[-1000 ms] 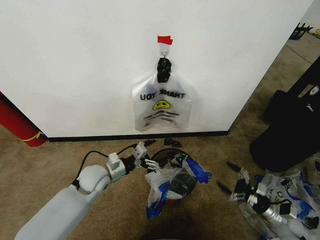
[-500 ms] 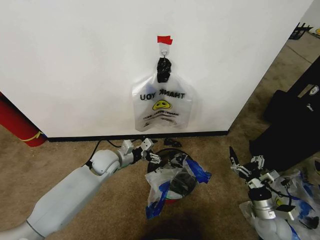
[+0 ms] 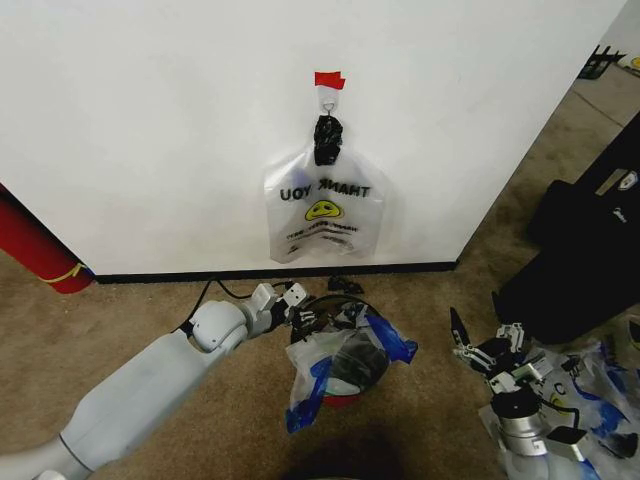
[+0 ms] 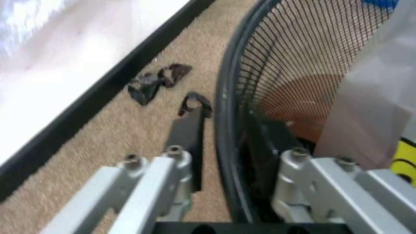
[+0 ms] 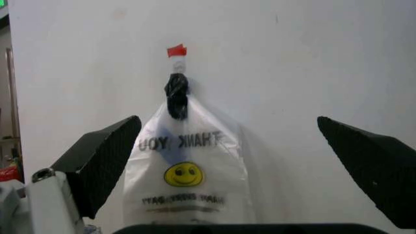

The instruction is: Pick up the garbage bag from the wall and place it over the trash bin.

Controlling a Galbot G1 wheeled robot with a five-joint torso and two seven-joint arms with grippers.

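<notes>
Left pincer (image 3: 303,314) closing, one finger each side of the trash bin (image 4: 229,122) rim at its wall-side edge, likely to seat the garbage bag (image 3: 330,372) draped over the bin. Right pincer (image 3: 484,347) open, holding nothing, aimed at the wall (image 5: 312,63).

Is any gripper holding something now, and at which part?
Nothing is held. The left gripper is closing, its fingers straddling the round black wire-mesh trash bin's rim. The right gripper is open in the air.
</notes>
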